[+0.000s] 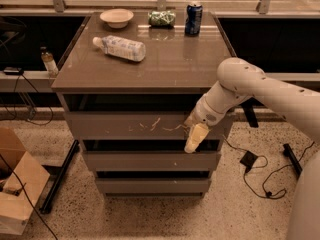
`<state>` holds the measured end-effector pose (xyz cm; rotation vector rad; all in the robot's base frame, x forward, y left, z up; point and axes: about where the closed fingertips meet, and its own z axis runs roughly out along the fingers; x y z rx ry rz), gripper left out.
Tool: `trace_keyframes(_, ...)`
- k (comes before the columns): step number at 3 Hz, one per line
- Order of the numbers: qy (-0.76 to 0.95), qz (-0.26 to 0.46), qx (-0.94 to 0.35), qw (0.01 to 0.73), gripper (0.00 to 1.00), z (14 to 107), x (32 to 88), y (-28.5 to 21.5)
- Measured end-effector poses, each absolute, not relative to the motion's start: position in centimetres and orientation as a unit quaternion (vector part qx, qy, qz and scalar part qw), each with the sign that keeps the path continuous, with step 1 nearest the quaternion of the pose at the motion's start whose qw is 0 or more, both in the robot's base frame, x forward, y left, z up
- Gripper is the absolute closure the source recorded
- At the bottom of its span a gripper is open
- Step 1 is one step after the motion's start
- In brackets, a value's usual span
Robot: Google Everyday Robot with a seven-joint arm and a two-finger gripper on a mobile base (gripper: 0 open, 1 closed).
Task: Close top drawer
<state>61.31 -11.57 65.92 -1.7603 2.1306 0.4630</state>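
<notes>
The top drawer (125,125) is a wide grey-brown drawer with pale squiggly scratches near its middle-right. Its front sits under the cabinet top, with a wide dark gap above it. My gripper (195,135) hangs from the white arm on the right and rests against the right part of the drawer front, its pale fingertip (195,138) pointing down over the front's lower edge. The gripper holds nothing.
On the cabinet top (175,64) lie a plastic bottle (120,47), a bowl (116,17), a green bag (162,18) and a blue can (193,18). Two plainer drawers (150,160) sit below. A cardboard box (17,194) stands at the left, cables (260,176) at the right.
</notes>
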Motion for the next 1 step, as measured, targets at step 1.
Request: trace_keyframes(1, 0.749, 0.163, -0.619, 0.169, 0.00, 65.91, 61.30, -11.57)
